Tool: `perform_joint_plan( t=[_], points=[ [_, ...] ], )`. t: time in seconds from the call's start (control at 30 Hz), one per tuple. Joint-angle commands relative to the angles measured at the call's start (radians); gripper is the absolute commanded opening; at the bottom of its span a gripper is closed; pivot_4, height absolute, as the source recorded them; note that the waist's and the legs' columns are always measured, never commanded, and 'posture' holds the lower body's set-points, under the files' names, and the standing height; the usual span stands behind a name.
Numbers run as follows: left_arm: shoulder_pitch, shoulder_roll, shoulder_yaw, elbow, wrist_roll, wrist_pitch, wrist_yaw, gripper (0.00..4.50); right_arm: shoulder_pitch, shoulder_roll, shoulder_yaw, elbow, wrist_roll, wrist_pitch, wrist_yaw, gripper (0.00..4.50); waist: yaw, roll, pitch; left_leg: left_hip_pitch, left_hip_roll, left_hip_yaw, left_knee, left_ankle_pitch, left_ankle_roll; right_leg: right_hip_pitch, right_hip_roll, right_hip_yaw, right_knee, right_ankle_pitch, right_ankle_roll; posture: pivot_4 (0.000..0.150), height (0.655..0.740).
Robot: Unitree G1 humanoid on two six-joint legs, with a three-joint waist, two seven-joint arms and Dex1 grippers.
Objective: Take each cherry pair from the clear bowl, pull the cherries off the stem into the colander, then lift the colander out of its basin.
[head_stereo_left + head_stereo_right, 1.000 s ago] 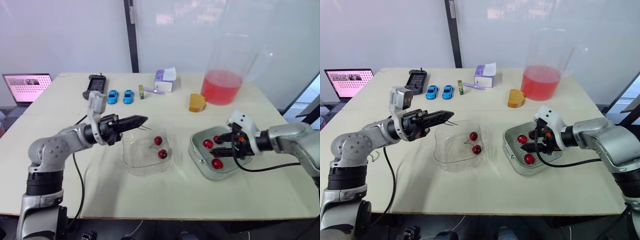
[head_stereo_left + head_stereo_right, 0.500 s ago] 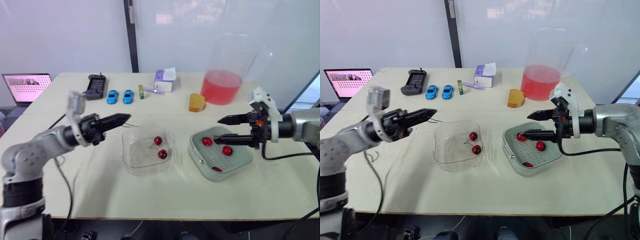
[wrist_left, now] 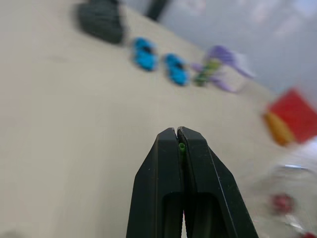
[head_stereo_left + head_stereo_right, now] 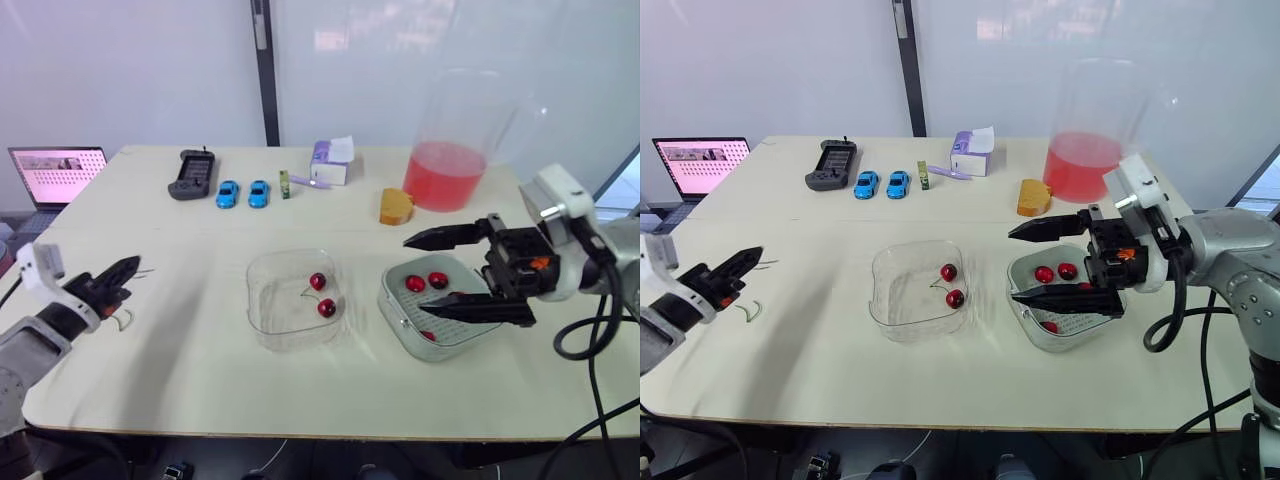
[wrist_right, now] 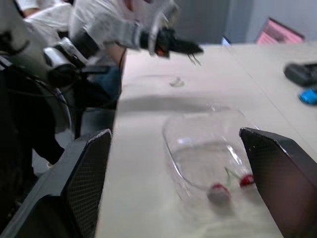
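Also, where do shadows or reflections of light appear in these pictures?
Left eye view: a bright reflection of light on the wall behind the table. Right eye view: a soft shadow on the table beside the left gripper. Right wrist view: a dark shadow band across the table, beyond the clear bowl.

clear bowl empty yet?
No, one cherry pair lies in the clear bowl, both red cherries joined by their stem.
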State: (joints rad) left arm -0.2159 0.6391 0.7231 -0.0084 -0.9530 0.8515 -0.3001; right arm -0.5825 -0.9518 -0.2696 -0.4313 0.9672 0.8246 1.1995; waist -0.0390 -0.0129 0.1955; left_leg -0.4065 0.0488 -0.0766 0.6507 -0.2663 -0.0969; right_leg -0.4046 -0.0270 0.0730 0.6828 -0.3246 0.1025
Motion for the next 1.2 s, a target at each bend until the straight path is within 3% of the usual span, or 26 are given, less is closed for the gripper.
perform_joint_plan(
  t=[0.03,0.27,0.5,0.67,0.8,1.0,1.1,1.2],
  points=[
    [-0.023,0.023,0.028,0.073,0.07,-0.054,0.068,0.94,0.003,0.017,0.001,-0.024,0.017,-0.019,-0.036,4.5,0.001,0.0,0.0,0.0,0.0,0.0,0.0,0.0,0.0,0.0,0.0,0.0,0.0,0.0,0.0,0.15,0.74],
    [0.006,0.032,-0.007,0.054,0.111,-0.048,0.043,4.47,0.007,0.056,0.009,-0.036,0.049,-0.026,-0.082,4.5,0.0,0.0,0.0,0.0,0.0,0.0,0.0,0.0,0.0,0.0,0.0,0.0,0.0,0.0,0.0,0.15,0.74],
    [0.043,-0.006,0.047,-0.059,0.031,-0.045,0.02,4.47,0.013,0.092,0.033,-0.038,0.055,-0.03,-0.122,4.5,-0.002,0.0,0.0,0.0,0.0,0.0,-0.001,0.0,0.0,0.0,0.0,0.0,0.0,0.0,0.0,0.15,0.74],
    [0.049,-0.043,0.124,-0.241,-0.236,-0.023,-0.046,4.47,0.006,0.097,0.044,0.002,0.048,-0.023,-0.126,4.5,0.0,0.0,0.0,0.0,0.0,0.0,0.0,0.0,0.0,0.0,0.0,0.0,0.0,0.0,0.0,0.15,0.74],
    [0.053,0.0,0.081,-0.357,-0.318,-0.036,-0.143,4.47,0.019,0.069,0.059,0.017,0.015,-0.023,-0.116,4.5,-0.001,-0.001,0.0,0.0,0.0,0.0,0.0,0.0,0.0,0.0,0.0,0.0,0.0,0.0,0.0,0.15,0.74],
    [0.053,0.22,-0.194,-0.412,-0.145,-0.082,-0.529,4.47,0.116,-0.018,0.058,-0.023,-0.053,-0.027,-0.105,4.5,0.001,0.0,0.0,0.001,0.0,0.001,-0.001,0.0,0.0,0.0,0.0,0.001,0.0,0.0,0.0,0.15,0.74],
    [0.031,0.285,-0.276,-0.391,-0.076,-0.12,-0.647,4.47,0.153,-0.039,0.038,-0.024,-0.061,-0.031,-0.111,4.5,-0.002,0.0,0.0,0.001,0.0,0.001,-0.001,0.0,0.0,0.0,0.001,0.001,0.0,0.0,0.0,0.15,0.74],
    [-0.063,0.357,-0.425,-0.337,0.051,-0.212,-0.827,4.47,0.244,-0.077,-0.044,-0.025,-0.069,-0.01,-0.131,4.5,0.001,0.0,0.0,0.001,0.0,0.002,-0.002,0.0,0.0,0.0,0.001,0.001,0.0,0.0,0.0,0.15,0.74]
  ],
)
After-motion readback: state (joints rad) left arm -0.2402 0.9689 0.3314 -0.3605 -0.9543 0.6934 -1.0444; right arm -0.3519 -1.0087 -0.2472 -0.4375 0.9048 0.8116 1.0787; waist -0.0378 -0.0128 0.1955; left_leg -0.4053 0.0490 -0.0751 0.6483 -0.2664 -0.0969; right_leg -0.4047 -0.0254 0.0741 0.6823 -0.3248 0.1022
